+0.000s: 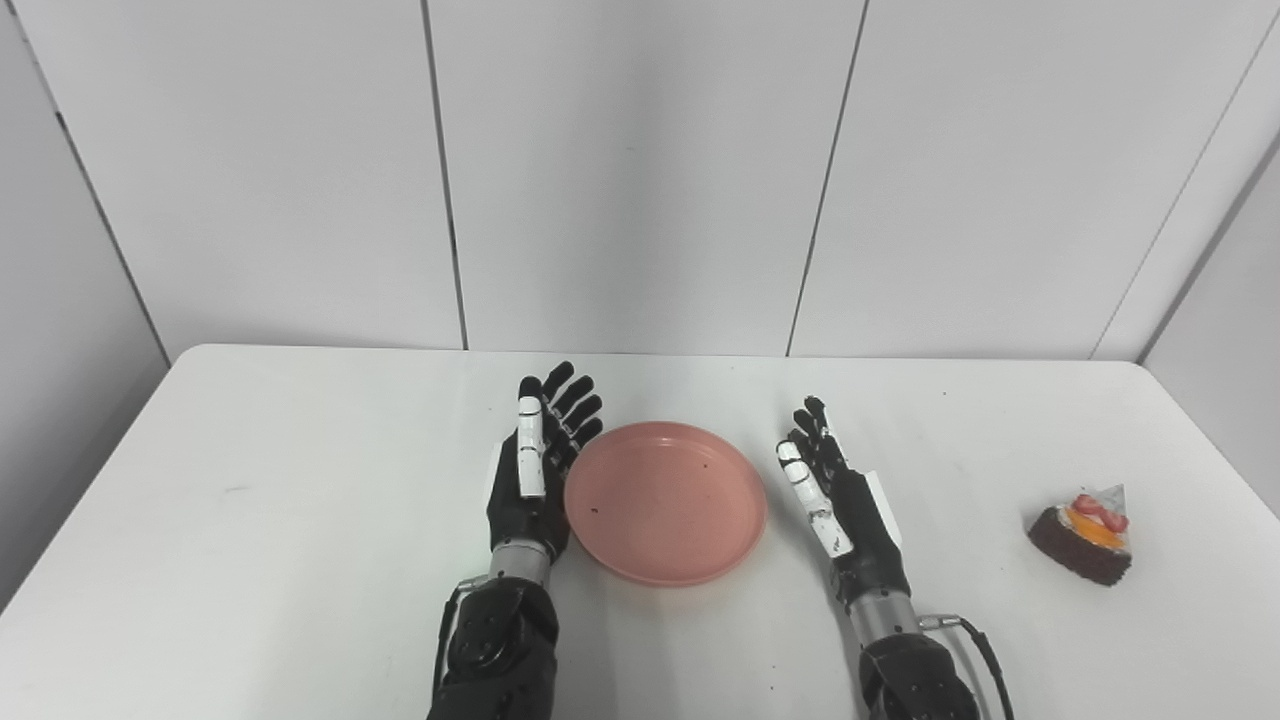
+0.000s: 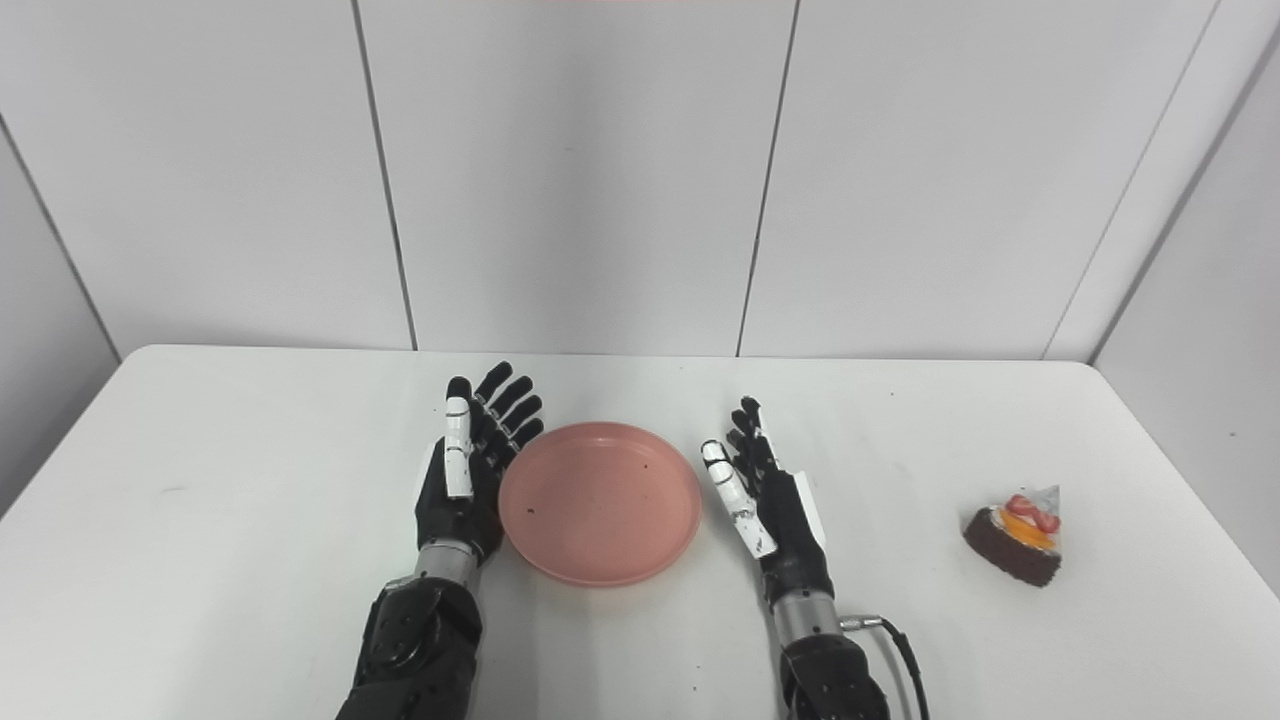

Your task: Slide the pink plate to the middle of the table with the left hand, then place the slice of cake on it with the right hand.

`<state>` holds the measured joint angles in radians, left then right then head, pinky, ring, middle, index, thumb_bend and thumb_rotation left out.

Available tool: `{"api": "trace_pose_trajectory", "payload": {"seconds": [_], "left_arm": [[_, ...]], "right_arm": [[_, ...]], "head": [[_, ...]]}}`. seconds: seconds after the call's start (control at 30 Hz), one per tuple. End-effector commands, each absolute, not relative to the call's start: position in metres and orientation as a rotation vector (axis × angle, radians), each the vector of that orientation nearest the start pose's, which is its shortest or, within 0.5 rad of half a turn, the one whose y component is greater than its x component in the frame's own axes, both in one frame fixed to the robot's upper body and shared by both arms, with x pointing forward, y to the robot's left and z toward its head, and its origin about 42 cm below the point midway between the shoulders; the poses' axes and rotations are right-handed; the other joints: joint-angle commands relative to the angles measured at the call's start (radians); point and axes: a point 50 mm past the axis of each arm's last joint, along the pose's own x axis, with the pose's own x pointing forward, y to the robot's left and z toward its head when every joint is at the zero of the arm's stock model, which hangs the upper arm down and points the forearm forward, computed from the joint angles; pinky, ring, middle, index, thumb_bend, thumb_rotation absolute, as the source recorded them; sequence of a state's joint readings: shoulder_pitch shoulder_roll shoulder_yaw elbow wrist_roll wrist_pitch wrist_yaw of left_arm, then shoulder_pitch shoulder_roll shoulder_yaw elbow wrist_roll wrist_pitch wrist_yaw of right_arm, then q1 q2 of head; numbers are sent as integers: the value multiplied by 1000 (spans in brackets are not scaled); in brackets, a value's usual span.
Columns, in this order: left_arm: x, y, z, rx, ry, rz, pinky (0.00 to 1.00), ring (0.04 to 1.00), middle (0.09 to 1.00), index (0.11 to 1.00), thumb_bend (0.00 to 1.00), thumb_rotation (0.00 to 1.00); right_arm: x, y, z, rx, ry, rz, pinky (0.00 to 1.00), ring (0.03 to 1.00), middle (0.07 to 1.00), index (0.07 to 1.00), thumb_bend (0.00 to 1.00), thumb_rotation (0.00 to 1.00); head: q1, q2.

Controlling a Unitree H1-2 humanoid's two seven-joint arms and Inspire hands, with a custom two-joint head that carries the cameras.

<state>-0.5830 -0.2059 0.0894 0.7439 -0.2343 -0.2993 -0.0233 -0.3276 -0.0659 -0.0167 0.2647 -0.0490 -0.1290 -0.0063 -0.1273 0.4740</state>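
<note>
The pink plate (image 1: 665,500) lies flat on the white table (image 1: 300,520), near its middle, and holds nothing. My left hand (image 1: 540,460) is open, standing on its edge with its palm against the plate's left rim. My right hand (image 1: 835,490) is open and empty, a short way right of the plate, not touching it. The slice of cake (image 1: 1085,535), dark chocolate with orange and red fruit on top, sits on the table far to the right, well apart from my right hand.
White wall panels (image 1: 640,180) rise behind the table's back edge. The table's right edge runs close past the cake.
</note>
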Motion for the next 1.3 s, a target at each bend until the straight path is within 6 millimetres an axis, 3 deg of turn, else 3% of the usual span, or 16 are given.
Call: {"api": "trace_pose_trajectory", "payload": {"seconds": [0.0, 0.13, 0.27, 0.4, 0.5, 0.6, 0.67, 0.77, 0.93, 1.27], "left_arm": [[421, 86, 88, -401, 25, -122, 844, 845, 844, 826, 651, 988], [419, 85, 86, -362, 36, -138, 843, 851, 847, 830, 637, 1000], [415, 83, 83, -307, 36, -161, 855, 865, 861, 843, 622, 1000], [412, 84, 81, -272, 16, -162, 876, 877, 874, 852, 632, 1000], [411, 84, 81, -248, 4, -161, 881, 881, 879, 859, 634, 1000], [409, 86, 81, -237, -9, -154, 881, 887, 890, 872, 627, 1000], [408, 87, 81, -234, -17, -151, 886, 891, 896, 880, 619, 1000], [408, 88, 81, -242, -20, -150, 937, 909, 909, 896, 616, 1000], [410, 90, 80, -250, -34, -160, 945, 921, 922, 908, 623, 1000], [409, 92, 77, -222, -43, -159, 971, 936, 938, 934, 632, 1000]], "right_arm": [[385, -204, 135, -101, -213, 59, 967, 949, 966, 998, 579, 830], [386, -211, 141, -119, -250, 42, 952, 936, 956, 961, 599, 822], [385, -230, 160, -162, -270, 25, 919, 917, 941, 956, 575, 798], [387, -250, 176, -226, -299, -8, 950, 957, 958, 961, 514, 751], [390, -269, 183, -268, -274, -35, 953, 975, 976, 964, 547, 727], [388, -289, 196, -436, -221, -69, 894, 947, 963, 964, 546, 735], [388, -301, 205, -537, -202, -81, 868, 929, 951, 958, 514, 662], [390, -313, 212, -638, -184, -115, 780, 867, 904, 914, 595, 509], [386, -328, 225, -835, -103, -216, 733, 833, 872, 878, 711, 412], [367, -342, 262, -1121, -72, -367, 732, 849, 891, 881, 733, 394]], "head": [[-9, 3], [-12, 4], [-17, 4], [-27, 3], [-43, 2], [-81, -1], [-106, 0], [-135, 1], [-139, 3], [-143, 6]]}}
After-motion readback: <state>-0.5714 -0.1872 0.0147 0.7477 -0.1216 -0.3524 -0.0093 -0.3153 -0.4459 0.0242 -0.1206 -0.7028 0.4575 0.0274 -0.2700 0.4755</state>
